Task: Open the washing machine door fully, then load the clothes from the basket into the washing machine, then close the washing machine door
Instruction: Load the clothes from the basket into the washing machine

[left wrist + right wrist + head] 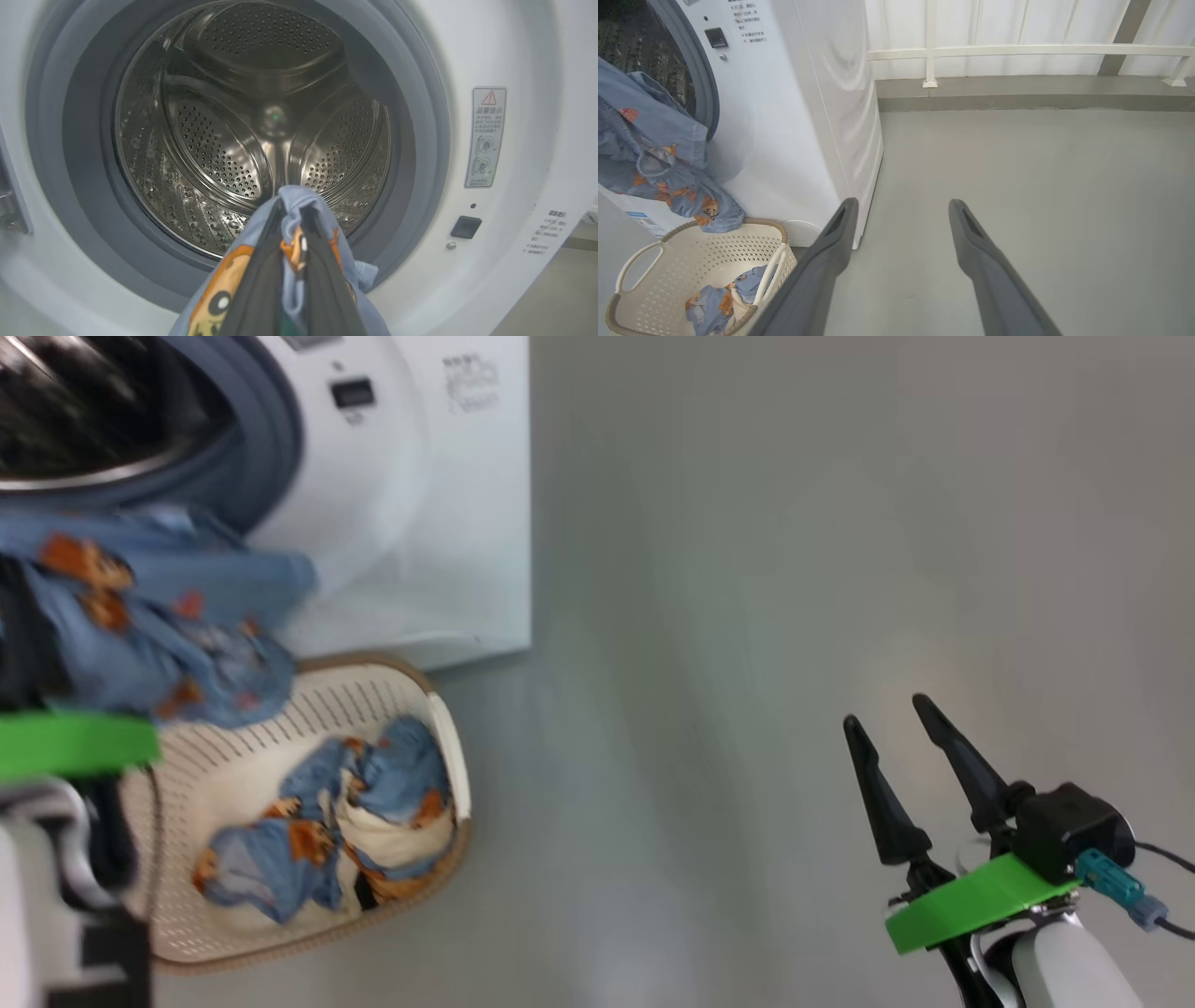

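Where the grey floor [1017, 163] meets a white railed wall [1017, 28], the large white front-loading washing machine [794, 116] is seen left of the spread, empty right fingers [985, 270]. The left fingers [261, 289] are clamped on light blue cartoon-printed clothes [299, 205], raised before the steel drum [224, 140]; below them more is held in the cream perforated plastic basket [280, 719].

The clothes [159, 635] are light blue with orange-brown cartoon figures, one piece [392, 835] seemingly cream; the basket [271, 728] is cream, perforated, brown-rimmed; the washer [439, 523] is white with a dotted steel drum [219, 158] and grey-blue seal [420, 121].
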Controlling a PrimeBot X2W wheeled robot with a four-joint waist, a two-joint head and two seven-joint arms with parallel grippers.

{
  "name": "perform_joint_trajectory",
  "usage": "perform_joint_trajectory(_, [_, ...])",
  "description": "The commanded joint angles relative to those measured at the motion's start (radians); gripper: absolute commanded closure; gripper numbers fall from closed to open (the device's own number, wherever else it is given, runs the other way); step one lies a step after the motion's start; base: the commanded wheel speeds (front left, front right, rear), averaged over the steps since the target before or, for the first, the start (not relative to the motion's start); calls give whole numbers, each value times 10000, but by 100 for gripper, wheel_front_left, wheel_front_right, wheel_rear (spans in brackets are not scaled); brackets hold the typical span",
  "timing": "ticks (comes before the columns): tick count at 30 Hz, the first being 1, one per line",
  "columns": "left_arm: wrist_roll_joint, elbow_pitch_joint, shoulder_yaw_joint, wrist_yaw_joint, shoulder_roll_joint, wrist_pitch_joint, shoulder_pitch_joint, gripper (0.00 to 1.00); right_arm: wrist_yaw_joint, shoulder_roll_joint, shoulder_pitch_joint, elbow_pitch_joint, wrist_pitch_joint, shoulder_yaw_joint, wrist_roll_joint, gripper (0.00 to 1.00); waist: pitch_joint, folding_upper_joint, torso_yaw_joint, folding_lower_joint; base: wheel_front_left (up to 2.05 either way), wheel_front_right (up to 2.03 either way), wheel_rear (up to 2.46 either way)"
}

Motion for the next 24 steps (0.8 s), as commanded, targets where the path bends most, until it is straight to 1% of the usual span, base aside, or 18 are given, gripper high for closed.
perform_joint_trajectory(1, [158,-101,271,-75,449,-63,-423,100,16,-11,-164,-254,-118,218,79,0,1028,0,-591,0,0,0,0])
perform_joint_trajectory(4, [76,535,380,-160,923,-63,-1376,100,16,41,-379,-275,-118,305,126,0,1545,0,-871,0,0,0,0])
perform_joint_trajectory(6, [8,985,474,-202,1335,-17,-2030,100,16,111,-516,-325,-118,315,186,0,1881,0,-1089,0,0,0,0])
perform_joint_trajectory(10, [-11,1821,515,-277,2244,284,-3362,100,16,231,-665,-351,-118,313,266,0,2519,0,-1460,0,0,0,0])
perform_joint_trajectory(11, [-20,2264,509,-309,2700,473,-4064,100,16,274,-738,-347,-118,328,303,0,2813,0,-1597,0,0,0,0])
perform_joint_trajectory(13, [22,2689,446,-340,3145,636,-4735,100,16,318,-832,-366,-118,378,320,0,3095,0,-1734,0,0,0,0])
perform_joint_trajectory(19, [15,3761,242,-397,4165,1239,-6678,100,16,503,-1109,-407,-118,495,469,0,3888,0,-2023,0,0,0,0])
perform_joint_trajectory(24, [253,4462,-94,-410,4814,1645,-8111,100,16,662,-1394,-381,-118,648,617,0,4475,0,-2226,0,0,0,0])
